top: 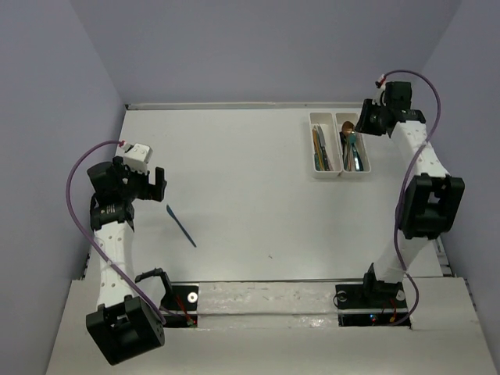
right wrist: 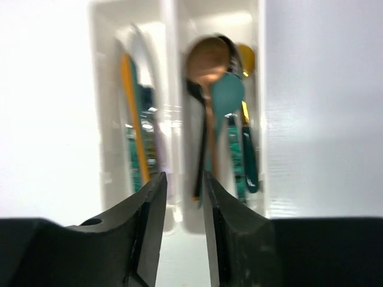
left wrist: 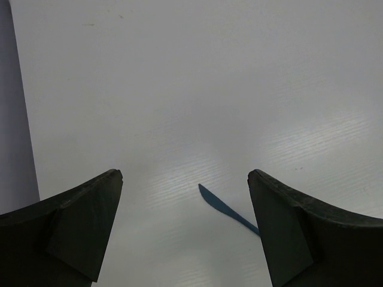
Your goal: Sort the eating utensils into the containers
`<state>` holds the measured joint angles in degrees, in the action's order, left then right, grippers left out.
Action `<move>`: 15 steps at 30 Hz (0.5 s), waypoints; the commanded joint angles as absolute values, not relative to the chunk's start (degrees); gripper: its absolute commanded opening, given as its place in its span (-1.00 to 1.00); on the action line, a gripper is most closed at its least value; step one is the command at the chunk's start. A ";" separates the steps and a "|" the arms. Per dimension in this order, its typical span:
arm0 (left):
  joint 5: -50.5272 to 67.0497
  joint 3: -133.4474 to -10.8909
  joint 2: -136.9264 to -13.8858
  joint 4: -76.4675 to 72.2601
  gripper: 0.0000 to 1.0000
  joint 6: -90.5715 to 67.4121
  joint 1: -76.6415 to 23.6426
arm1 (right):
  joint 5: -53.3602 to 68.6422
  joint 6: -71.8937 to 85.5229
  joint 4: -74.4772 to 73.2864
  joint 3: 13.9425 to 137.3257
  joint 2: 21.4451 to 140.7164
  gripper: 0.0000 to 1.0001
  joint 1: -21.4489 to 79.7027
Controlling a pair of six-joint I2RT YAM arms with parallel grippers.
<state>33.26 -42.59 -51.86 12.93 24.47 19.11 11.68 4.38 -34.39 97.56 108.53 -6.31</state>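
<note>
Right wrist view showed the right claw (right wrist: 182,179) parted, empty, above the filled containers (right wrist: 171,66); the left claw (left wrist: 185,176) gaped wide, likely for the blue knife (left wrist: 226,209).

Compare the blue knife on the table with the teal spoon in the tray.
The blue knife lies on the table, outside the tray; the teal spoon rests in the tray's right compartment. The knife ends in a flat pointed blade; the spoon has a rounded bowl. Both are slim utensils.

White table (top: 250,180); lavender walls (top: 258,47) on three sides.
</note>
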 commanded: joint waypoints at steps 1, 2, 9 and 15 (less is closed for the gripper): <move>24.88 -42.10 -55.01 11.95 0.98 27.24 19.07 | 1.25 11.07 -25.67 90.46 91.25 -0.21 11.62; 23.74 -41.75 -56.06 12.04 0.98 27.59 19.16 | -1.73 11.86 -25.32 87.66 88.10 -0.14 15.60; 18.73 -40.34 -58.01 12.39 0.98 29.62 20.92 | -8.88 17.58 -21.80 87.95 95.93 0.14 47.61; 16.53 -37.62 -56.26 11.16 0.98 30.23 23.90 | -8.52 16.17 -27.75 109.36 119.21 0.15 62.55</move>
<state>18.85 -39.29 -58.30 12.75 28.80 21.89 -5.21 15.86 -22.72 97.27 108.14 56.36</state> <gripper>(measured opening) 0.989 0.578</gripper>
